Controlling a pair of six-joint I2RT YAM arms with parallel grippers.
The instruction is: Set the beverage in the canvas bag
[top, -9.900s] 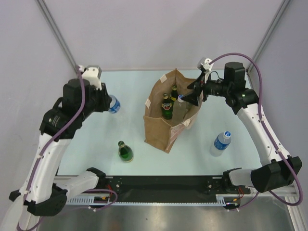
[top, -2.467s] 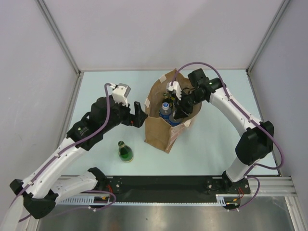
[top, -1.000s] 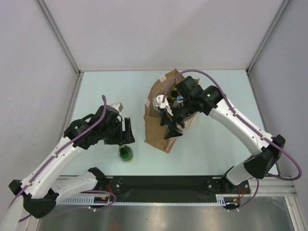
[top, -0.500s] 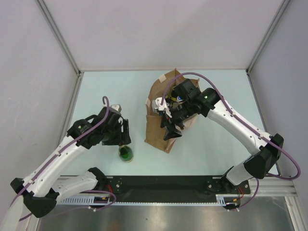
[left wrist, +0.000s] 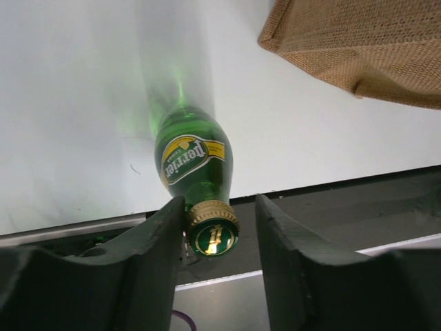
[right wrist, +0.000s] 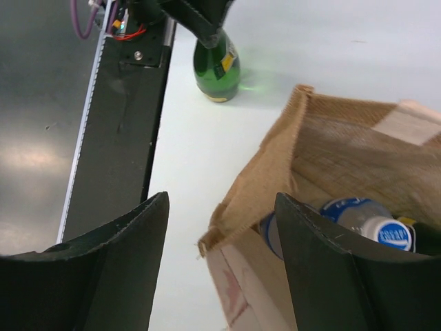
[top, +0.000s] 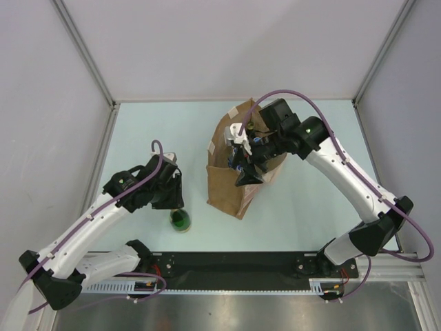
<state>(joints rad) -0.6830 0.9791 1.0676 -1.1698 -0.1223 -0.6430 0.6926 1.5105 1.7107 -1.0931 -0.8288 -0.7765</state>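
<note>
Green glass Perrier bottle (left wrist: pixel 193 162), gold cap (left wrist: pixel 214 234), stood upright; left gripper (left wrist: pixel 220 201) straddled its cap narrowly; we couldn't confirm a grip.

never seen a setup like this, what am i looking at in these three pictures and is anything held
Two robot arms, left and right, are bolted at a table's near edge. One picture looks down from above; the other two come from a camera on each wrist, so the dark shapes are its own fingers. On the table stand a canvas bag, with a blue-capped bottle inside, and a green bottle. The left pincer straddles the green bottle's gold cap, with a gap on one side: no grip yet. The right pincer hangs open over the bag's edge, holding nothing.
</note>
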